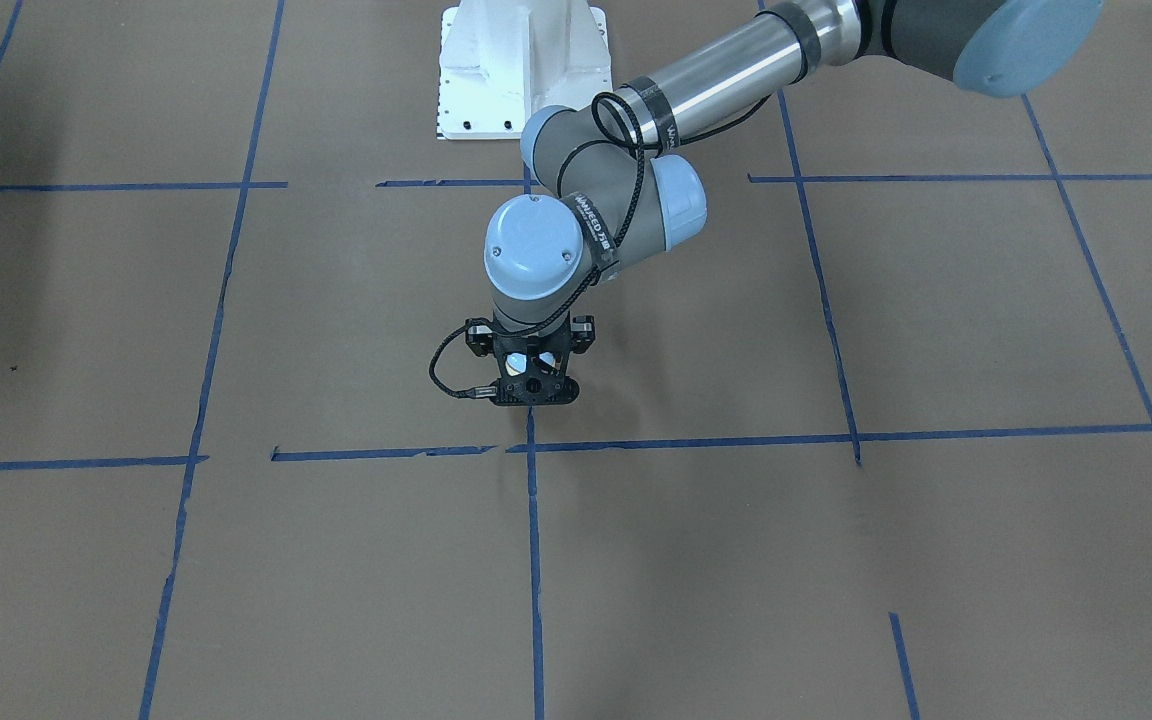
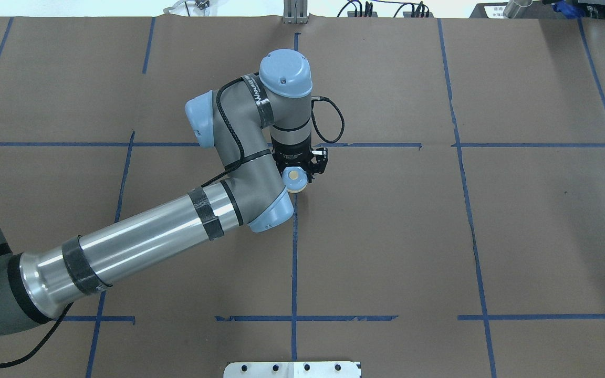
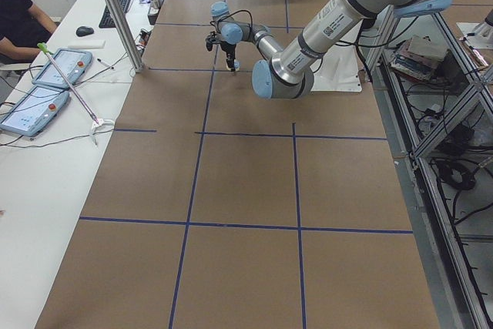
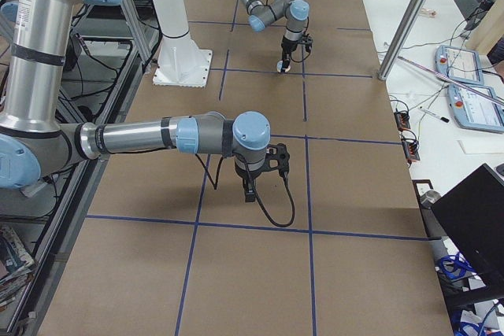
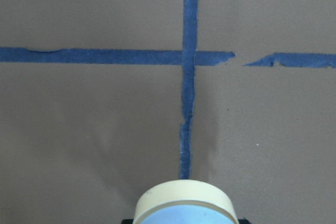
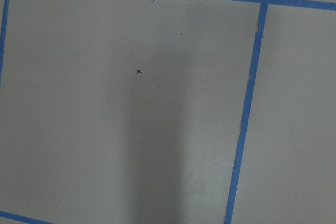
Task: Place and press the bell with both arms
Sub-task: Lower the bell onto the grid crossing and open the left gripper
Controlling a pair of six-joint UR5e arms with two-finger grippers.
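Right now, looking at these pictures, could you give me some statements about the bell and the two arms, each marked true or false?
1. The left gripper grips the bell. True.
2. The right gripper presses the bell's button. False: it hangs over brown paper, far from the bell.
3. Blue tape lines divide the brown paper into squares. True.
4. Both arms show in the overhead view. False: only the left arm shows there.
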